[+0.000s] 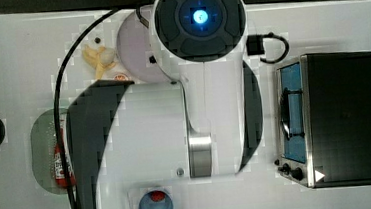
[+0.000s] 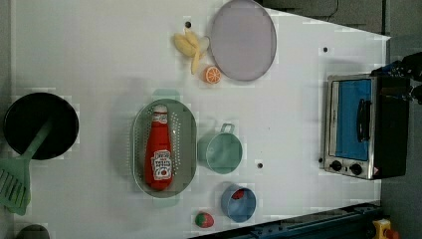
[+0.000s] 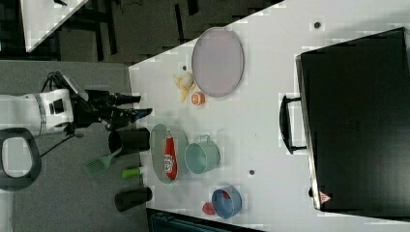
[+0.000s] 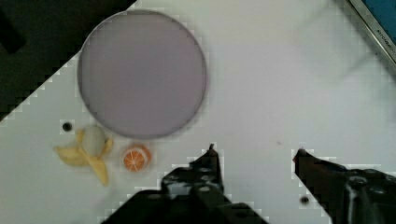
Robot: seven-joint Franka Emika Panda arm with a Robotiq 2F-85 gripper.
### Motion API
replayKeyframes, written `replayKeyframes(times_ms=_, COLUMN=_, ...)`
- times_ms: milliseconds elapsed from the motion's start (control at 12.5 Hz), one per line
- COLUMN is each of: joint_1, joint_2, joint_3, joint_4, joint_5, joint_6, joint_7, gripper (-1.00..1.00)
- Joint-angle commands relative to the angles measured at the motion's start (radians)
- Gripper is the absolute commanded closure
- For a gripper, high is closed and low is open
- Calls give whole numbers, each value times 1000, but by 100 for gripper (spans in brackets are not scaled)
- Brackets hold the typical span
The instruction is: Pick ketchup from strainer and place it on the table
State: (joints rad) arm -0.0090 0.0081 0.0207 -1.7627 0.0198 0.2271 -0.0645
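Left of centre in the left view, the ketchup lies lengthwise in the strainer, graspable by the open, empty gripper.

White worktop ringed by dark floor and a second white surface

In the right view, grey floor fills the left of the frame and darkens toward the top centre, where dark furniture legs stand under another white tabletop at the upper left. In the left view, a dark blue rail runs along the lower right edge.
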Motion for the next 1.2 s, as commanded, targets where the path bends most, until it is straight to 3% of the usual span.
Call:
replayKeyframes(times_ms=80, joint_1=-125, joint_2=-253, joint_3=89, joint_4=-172, joint_5=15, joint_6=-158, joint_7=36, gripper=-59)
replayKeyframes(times_ms=240, joint_1=-117, joint_2=-241, joint_3=132, joint_4=-172, joint_5=15, joint_6=-158, joint_7=36, gripper=-100)
replayKeyframes(times_ms=1200, joint_1=-93, joint_2=-39, joint_3=664, joint_4=-188, joint_5=14, joint_6=43, joint_7=38, gripper=-100)
